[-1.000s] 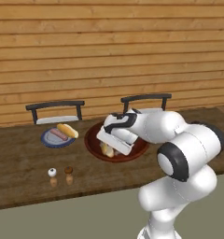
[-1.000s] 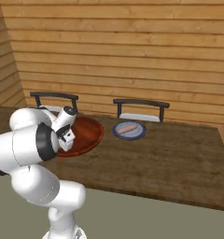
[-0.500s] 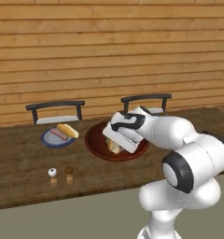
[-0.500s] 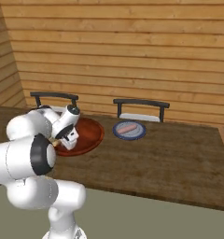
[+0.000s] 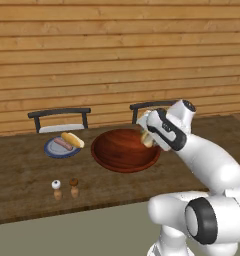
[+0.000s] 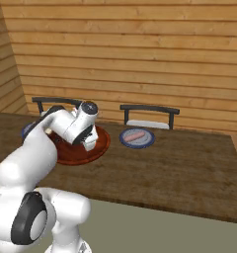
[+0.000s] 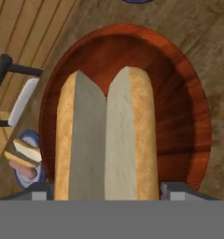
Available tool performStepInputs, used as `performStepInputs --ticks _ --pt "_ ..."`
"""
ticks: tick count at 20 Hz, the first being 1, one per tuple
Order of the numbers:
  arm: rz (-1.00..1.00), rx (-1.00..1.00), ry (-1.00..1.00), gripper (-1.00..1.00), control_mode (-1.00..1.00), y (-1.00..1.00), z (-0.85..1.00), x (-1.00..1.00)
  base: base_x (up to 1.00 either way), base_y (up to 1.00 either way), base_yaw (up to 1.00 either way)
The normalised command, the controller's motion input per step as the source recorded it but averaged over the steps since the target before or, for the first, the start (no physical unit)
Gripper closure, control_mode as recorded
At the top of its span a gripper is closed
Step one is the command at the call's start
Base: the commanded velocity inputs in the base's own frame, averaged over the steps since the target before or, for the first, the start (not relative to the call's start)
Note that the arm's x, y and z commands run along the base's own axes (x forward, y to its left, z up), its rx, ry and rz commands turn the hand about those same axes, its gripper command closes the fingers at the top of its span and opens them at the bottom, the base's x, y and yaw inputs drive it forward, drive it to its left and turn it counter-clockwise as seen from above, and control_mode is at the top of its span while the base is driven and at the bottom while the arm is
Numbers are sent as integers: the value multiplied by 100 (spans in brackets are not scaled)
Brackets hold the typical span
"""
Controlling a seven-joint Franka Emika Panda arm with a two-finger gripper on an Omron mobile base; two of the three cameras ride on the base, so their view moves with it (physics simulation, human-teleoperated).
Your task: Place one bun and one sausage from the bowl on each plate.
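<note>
My gripper is closed across the width of the split golden-tan bun, holding it lifted above the round reddish-brown wooden bowl, over its right rim. The left blue-rimmed plate already carries a bun and sausage. The right blue-rimmed plate, near the table's back edge, holds only a pink sausage, so this bun likely belongs there.
</note>
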Motion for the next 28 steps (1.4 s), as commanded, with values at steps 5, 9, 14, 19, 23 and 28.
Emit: performStepInputs --ticks 5,9,14,19,23,28 --pt "-39 -32 0 100 -100 -79 97 48 0 0 0" --pt "-41 -39 0 100 -100 -91 43 70 0 0 0" --pt "9 -2 4 100 -100 -79 -42 55 0 0 0" --pt "63 1 0 100 -100 -56 -36 14 0 0 0" --pt "2 -11 1 100 -100 0 -23 14 0 0 0" --pt "-8 -16 10 100 -100 1 -33 63 0 0 0"
